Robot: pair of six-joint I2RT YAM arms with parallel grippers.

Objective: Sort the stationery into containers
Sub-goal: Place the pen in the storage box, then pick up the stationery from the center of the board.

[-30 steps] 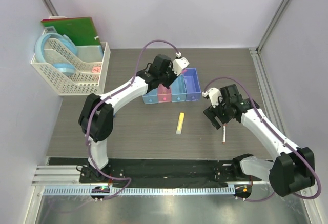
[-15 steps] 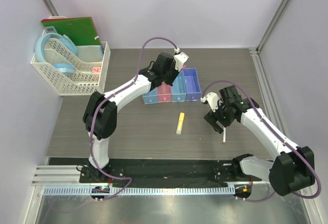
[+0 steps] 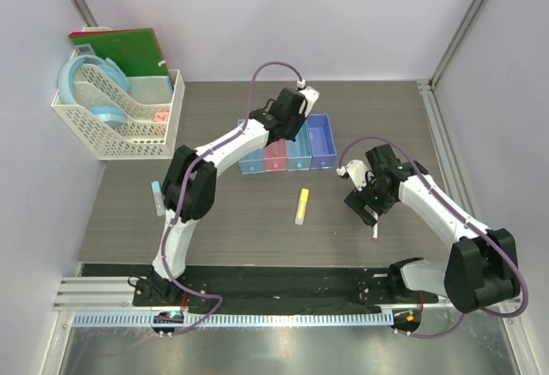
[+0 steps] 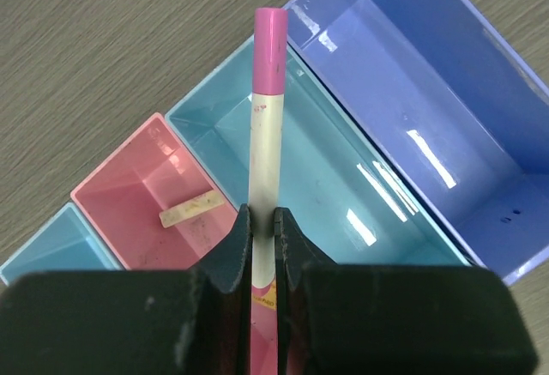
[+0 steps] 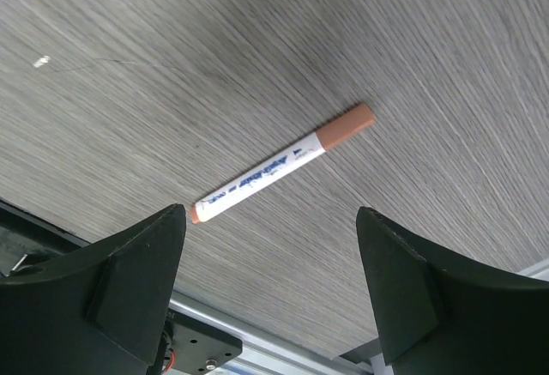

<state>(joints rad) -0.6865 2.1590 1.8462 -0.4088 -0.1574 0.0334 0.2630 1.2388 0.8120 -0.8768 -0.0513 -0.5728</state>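
Note:
My left gripper is shut on a thin white pen with a pink cap. It holds the pen over the light blue bin of the row of containers. A tan eraser lies in the pink bin. The purple bin holds nothing. My right gripper stands open just above a white pen with an orange-brown cap, which lies on the table. A yellow marker lies in front of the bins.
A white lattice basket at the far left holds a green book and pale blue rings. A small pale blue thing lies by the left arm's elbow. A metal rail runs along the near edge.
The left arm has stretched further out, carrying the pink-capped pen to the right over the bins. The right gripper has shifted slightly towards the orange-brown-capped pen.

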